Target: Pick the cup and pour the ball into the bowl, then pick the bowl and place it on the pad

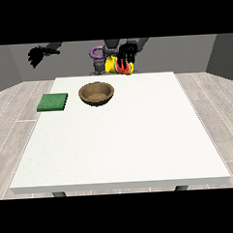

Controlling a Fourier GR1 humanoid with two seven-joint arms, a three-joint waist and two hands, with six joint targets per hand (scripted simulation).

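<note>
— Item one, cup (116,65)?

— I log it yellow with red markings, lifted off the table (139,136), tilted, with the fingers of the hand at the view's right (126,54) curled round it from above. Ball: not visible to me, so the pour is unconfirmed.

— Bowl (96,94)?

— Brown, below those fingers and nearer the camera, on the table; I see nothing in it. I judge the pick done, pour pending, bowl transfer untouched.

— Pad (53,102)?

— Green, beside the bowl, far from the grasping fingers, bare.

— Other hand?

— The hand at the view's left (38,55) hangs raised, fingers relaxed, holding nothing. Cup mouth is hard to make out.
</note>
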